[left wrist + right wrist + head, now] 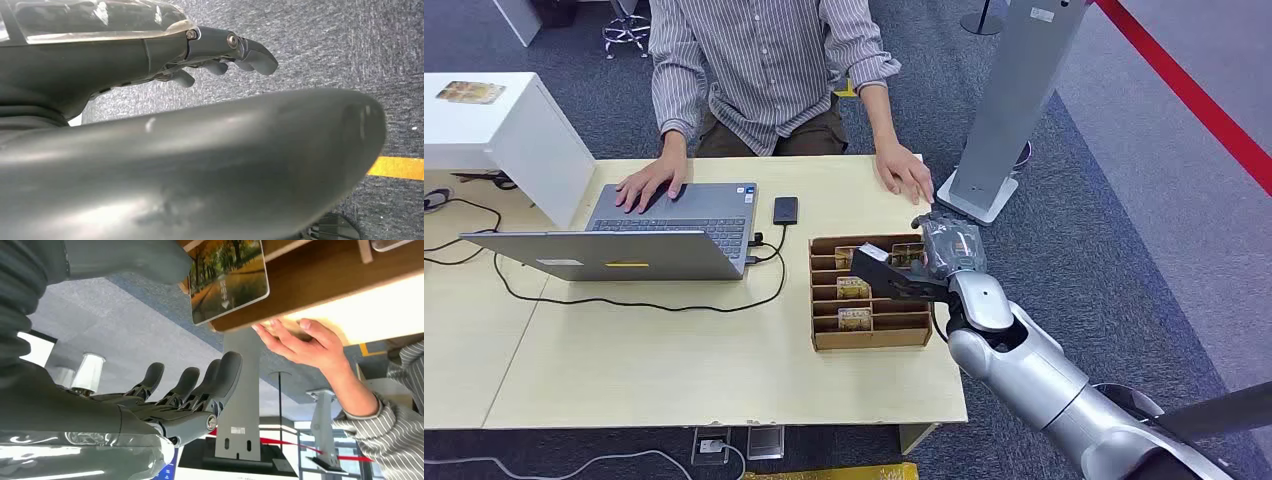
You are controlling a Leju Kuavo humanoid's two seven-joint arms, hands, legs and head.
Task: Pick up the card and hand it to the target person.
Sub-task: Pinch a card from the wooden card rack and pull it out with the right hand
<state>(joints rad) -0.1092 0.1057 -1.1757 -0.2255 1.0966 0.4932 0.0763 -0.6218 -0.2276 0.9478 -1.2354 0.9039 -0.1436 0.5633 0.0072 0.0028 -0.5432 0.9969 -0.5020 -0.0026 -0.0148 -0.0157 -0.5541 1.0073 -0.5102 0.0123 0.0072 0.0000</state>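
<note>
A wooden card rack [869,335] stands on the table's right part, with several printed cards [855,318] upright in its slots. My right hand [946,250] hovers at the rack's far right corner. In the right wrist view a card [227,277] with an autumn-tree picture stands in the rack [320,285]; the thumb [125,257] is right beside it, the fingers [200,385] are spread well away, and nothing is held. The target person [769,70] sits across the table, one hand [904,172] near the rack. My left hand [225,50] hangs over the carpet, fingers loosely apart, holding nothing.
A laptop [664,230] with a black cable and a small black box lie left of the rack. A grey stand [1009,110] rises off the table's right far corner. A white cabinet [504,130] sits at the left. A red belt is stretched above the carpet.
</note>
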